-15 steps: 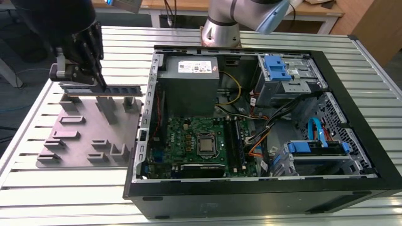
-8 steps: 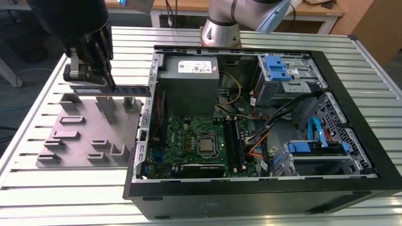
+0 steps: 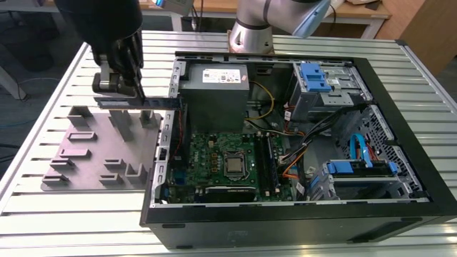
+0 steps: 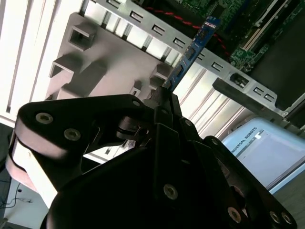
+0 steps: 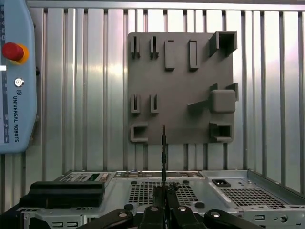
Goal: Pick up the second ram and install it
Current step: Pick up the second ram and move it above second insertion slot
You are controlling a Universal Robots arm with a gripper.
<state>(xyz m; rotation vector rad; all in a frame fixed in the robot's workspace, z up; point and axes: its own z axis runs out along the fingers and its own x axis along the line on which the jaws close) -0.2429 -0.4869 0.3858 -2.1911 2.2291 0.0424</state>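
- Grey plastic fixture tray [image 3: 85,160] lies on the slatted metal counter [image 3: 43,225], beside the open black computer case [image 3: 286,225].
- Black tool [image 3: 120,93] hangs over the tray, clamped on the thin dark second ram [image 3: 157,100], its free end near the case wall.

Lettering marks the teach pendant [image 5: 14,95]; a printed white label [image 3: 224,75] tops the power supply [image 3: 214,107].

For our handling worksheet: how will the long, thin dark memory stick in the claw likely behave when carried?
Long, thin dark memory stick: probably stiff, since it juts straight from the black claw without sagging. Edge-on it looks thin, so likely light and fragile.
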